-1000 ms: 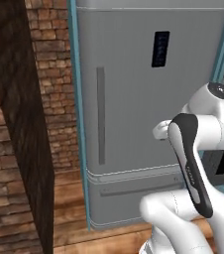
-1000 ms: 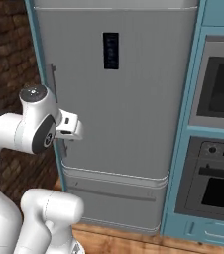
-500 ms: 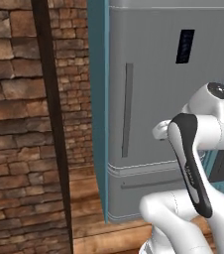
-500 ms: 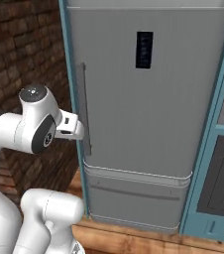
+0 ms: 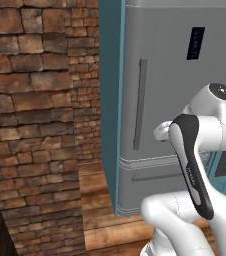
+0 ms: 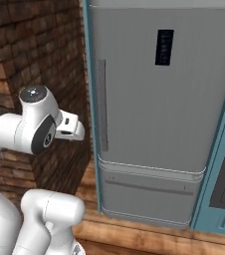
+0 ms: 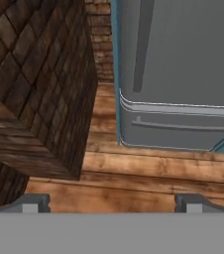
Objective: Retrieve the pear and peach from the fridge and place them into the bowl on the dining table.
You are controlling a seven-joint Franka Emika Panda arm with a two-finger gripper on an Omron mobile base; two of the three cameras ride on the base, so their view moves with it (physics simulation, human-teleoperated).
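i see the smooth grey fridge [image 6: 149, 99] shut, rough brick wall [image 5: 40, 125] left, wood floor [image 7: 134, 173] between; gripper [image 7: 111, 202] fingers apart.

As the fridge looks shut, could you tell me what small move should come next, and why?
Probably reach the open gripper toward the fridge door's vertical handle: the door is closed, and the gripper holds nothing, well short of it.

A wooden plank floor [image 7: 134, 168] carries the closed grey fridge [image 6: 149, 109] at the far right and a brick wall [image 5: 40, 125] on the left.
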